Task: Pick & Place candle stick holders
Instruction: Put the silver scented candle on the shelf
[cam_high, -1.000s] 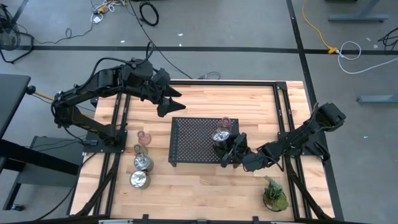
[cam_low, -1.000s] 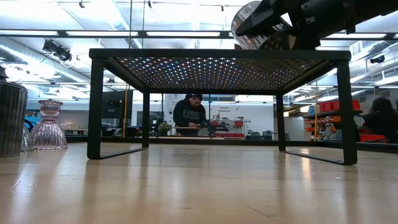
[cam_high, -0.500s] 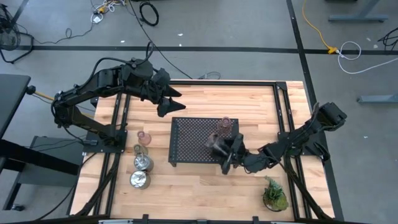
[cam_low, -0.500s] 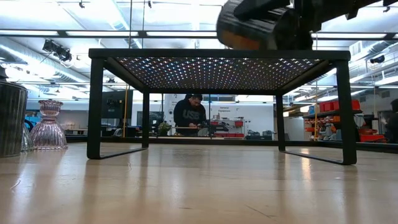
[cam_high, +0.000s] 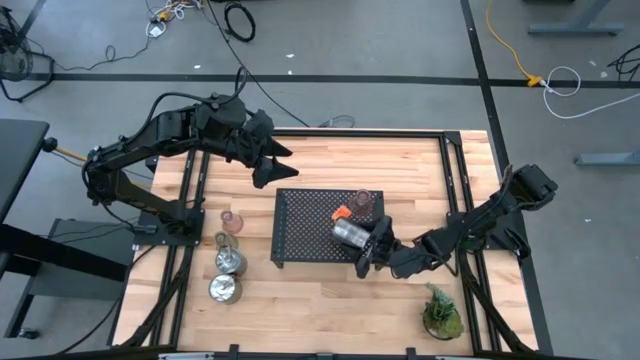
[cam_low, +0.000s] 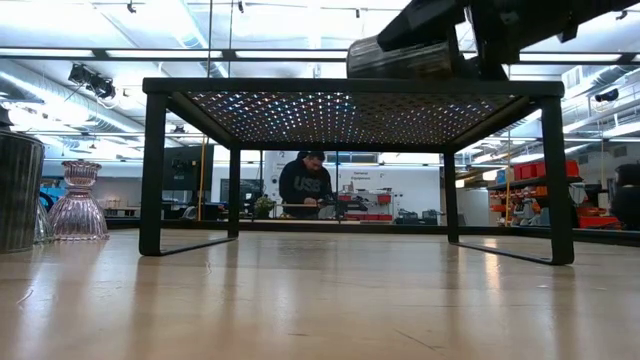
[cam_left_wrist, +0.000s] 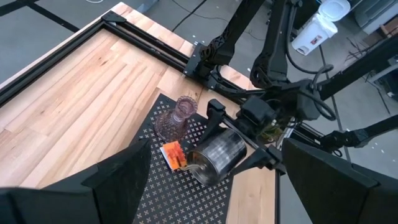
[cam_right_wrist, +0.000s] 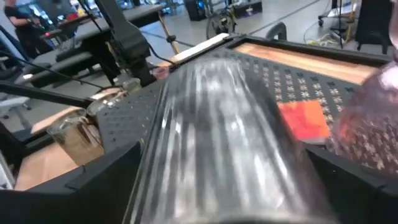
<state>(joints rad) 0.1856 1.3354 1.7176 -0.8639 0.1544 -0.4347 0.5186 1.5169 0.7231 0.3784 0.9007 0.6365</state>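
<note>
Wooden desk (cam_high: 330, 290) carrying black perforated tray (cam_high: 300, 235).
Right gripper (cam_high: 368, 245) is clamping a silver candle stick holder (cam_high: 350, 233) tipped sideways over the tray, beside an orange piece (cam_high: 341, 212); left gripper (cam_high: 268, 165) is hovering with fingers apart.

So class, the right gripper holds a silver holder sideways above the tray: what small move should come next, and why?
Probably rotate the right gripper to stand the ribbed shiny silver candle holder upright, since it lies tilted over the black perforated metal tray.
</note>
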